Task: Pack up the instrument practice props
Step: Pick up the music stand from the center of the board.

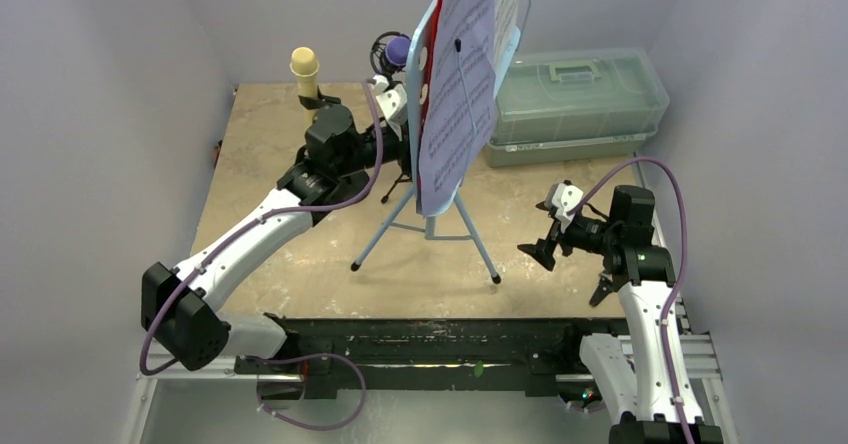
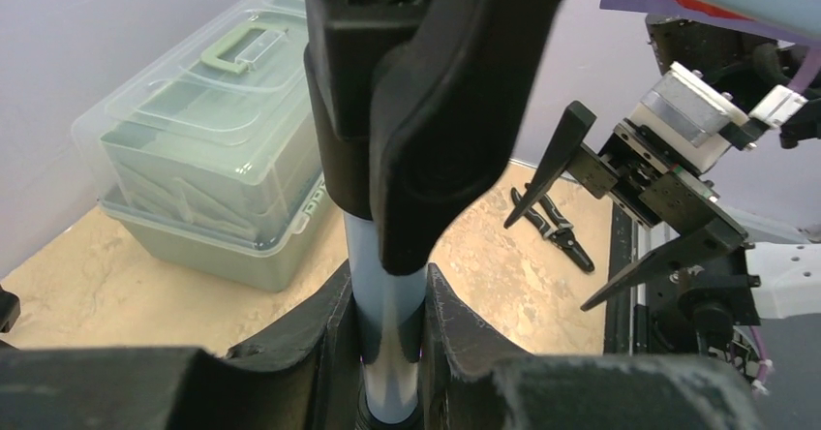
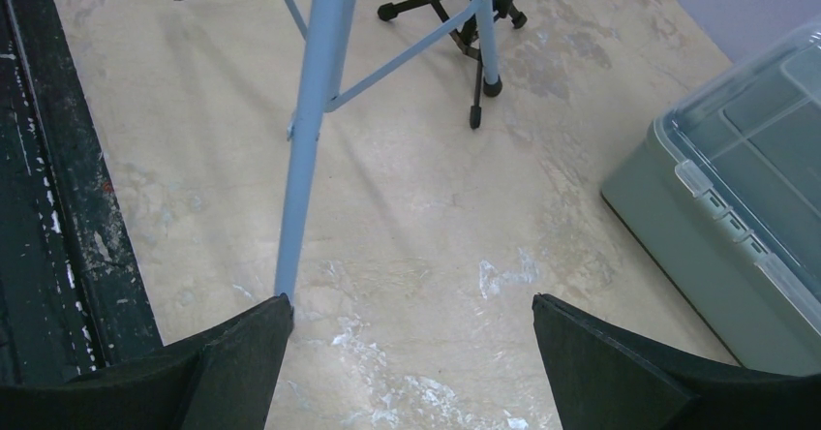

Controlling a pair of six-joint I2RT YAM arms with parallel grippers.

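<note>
**benchwatcher:** Where was the stand (image 1: 432,226) when you were watching? And what had hold of it?

**roomfly:** It was upright over the middle of the desk (image 1: 300,264) with all three feet in the air. The left pincer (image 2: 387,323) was clamped on the pole just under the black knob (image 2: 436,110). The right pincer (image 3: 409,304) hung wide open with nothing in it, low beside the near right leg.

**benchwatcher:** So what worried you?

**roomfly:** The top, mostly. The sheets (image 1: 470,74) and red folder (image 1: 428,84) were only leaning up there, so I figured any tilt or jerk from that one-handed grip would slide them off. It looked top-heavy too, and the pole could've twisted in the grip. The purple mic (image 1: 397,52) on its little black tripod was right behind, almost tangled with the far leg. Moving the stand could easily have tipped it. The box (image 1: 575,99) was shut as well, so there was nowhere ready to put things.
</note>
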